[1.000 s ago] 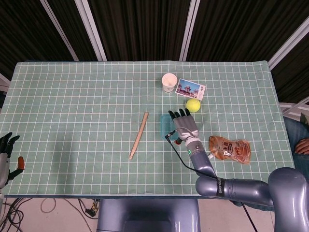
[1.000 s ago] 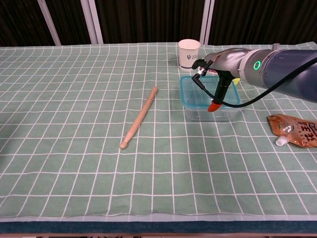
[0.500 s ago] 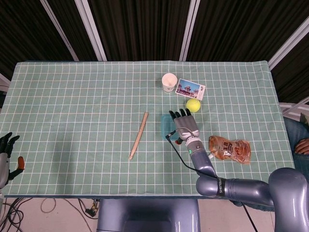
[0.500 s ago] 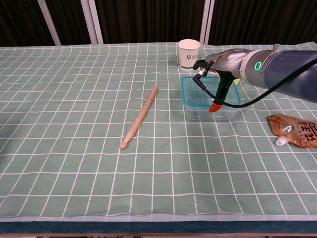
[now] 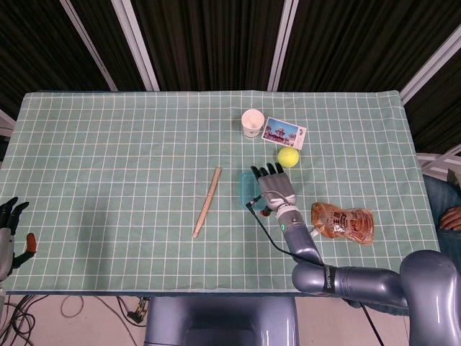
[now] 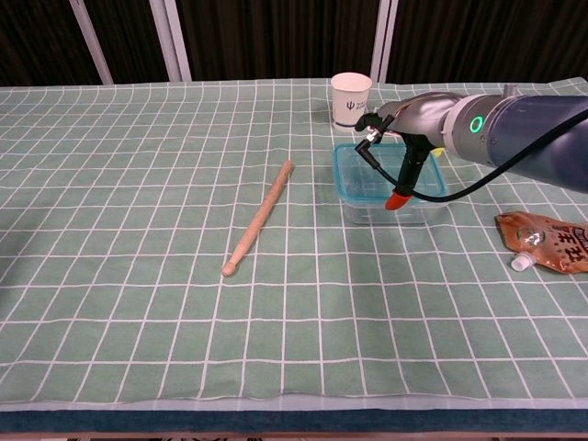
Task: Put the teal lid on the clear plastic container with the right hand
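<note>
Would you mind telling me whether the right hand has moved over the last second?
Barely, if at all. In the chest view the right hand stays over the clear plastic container, at most nudging toward the paper cup.

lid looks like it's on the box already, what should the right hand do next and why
Probably lift the right hand straight up and clear. The teal lid appears to sit level on the clear plastic container, with the hand spread flat above it, so pressing further seems unnecessary, though full seating is hard to confirm.
</note>
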`<state>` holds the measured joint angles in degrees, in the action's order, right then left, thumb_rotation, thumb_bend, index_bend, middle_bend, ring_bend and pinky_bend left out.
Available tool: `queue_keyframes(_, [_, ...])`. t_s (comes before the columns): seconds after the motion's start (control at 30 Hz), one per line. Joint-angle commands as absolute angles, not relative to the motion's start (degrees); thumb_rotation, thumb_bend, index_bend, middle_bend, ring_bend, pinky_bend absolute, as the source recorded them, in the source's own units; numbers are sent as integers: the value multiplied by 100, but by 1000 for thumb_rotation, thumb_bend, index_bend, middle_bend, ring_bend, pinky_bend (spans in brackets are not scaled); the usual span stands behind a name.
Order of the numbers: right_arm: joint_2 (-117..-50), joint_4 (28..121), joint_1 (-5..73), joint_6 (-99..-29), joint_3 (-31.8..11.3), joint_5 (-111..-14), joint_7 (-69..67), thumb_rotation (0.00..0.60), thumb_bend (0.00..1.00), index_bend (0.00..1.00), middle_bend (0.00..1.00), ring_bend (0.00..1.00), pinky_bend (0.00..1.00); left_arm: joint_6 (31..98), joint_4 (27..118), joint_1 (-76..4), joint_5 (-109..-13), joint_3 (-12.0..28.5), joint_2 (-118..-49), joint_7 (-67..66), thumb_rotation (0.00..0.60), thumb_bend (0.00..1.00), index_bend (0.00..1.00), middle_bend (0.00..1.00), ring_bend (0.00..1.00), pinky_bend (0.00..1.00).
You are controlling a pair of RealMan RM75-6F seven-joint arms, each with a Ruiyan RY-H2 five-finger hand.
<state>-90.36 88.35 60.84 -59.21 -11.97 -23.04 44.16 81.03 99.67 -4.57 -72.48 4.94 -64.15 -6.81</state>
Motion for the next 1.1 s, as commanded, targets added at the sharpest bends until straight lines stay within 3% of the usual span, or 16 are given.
queue_keyframes(0.03, [-9041,8825,6085,-5915,-1200,-2308,4415,600,249,27,330,24,0,8102,9968,-456,-7246,494,-6414,-682,600,568,111,0,0,0])
queue_keyframes(1.1, [-8856,8878,6148,-5684,-1223,-1907,4443,600,256,27,329,24,0,8086,9979,-462,-7212,494,-6415,-705,600,568,111,0,0,0])
